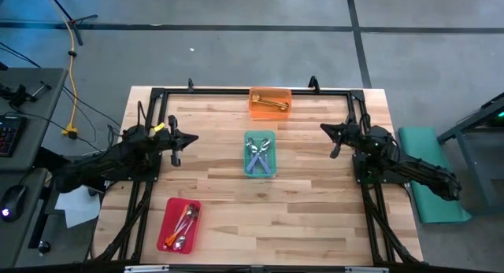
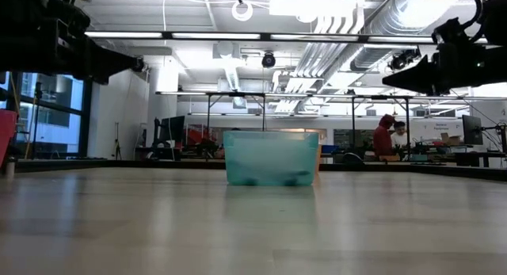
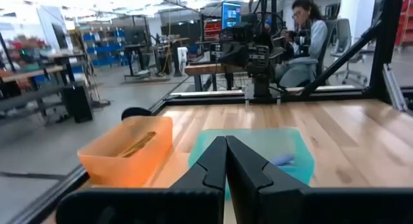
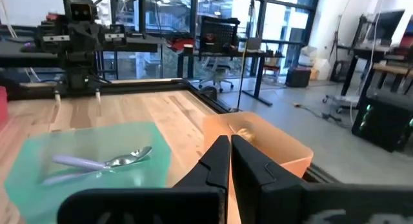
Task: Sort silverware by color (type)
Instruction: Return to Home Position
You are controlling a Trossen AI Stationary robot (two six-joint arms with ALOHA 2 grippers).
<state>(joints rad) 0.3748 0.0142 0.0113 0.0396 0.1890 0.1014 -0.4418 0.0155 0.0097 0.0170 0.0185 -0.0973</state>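
Observation:
The spoons lie in three trays. Purple-blue-handled spoons (image 1: 257, 156) lie in the green tray (image 1: 260, 136) at the table's middle. Gold-brass spoons (image 1: 272, 105) lie in the orange tray (image 1: 269, 92) at the far edge. Orange-handled spoons (image 1: 183, 224) lie in the red tray (image 1: 168, 226) at the near left. My left gripper (image 1: 176, 155) is shut and empty, raised left of the green tray. My right gripper (image 1: 334, 147) is shut and empty, raised right of it.
The black frame rails (image 1: 236, 90) run along the table's far and side edges. In the low view the green tray (image 2: 271, 158) stands on bare wood. People sit at desks beyond the table (image 2: 388, 136).

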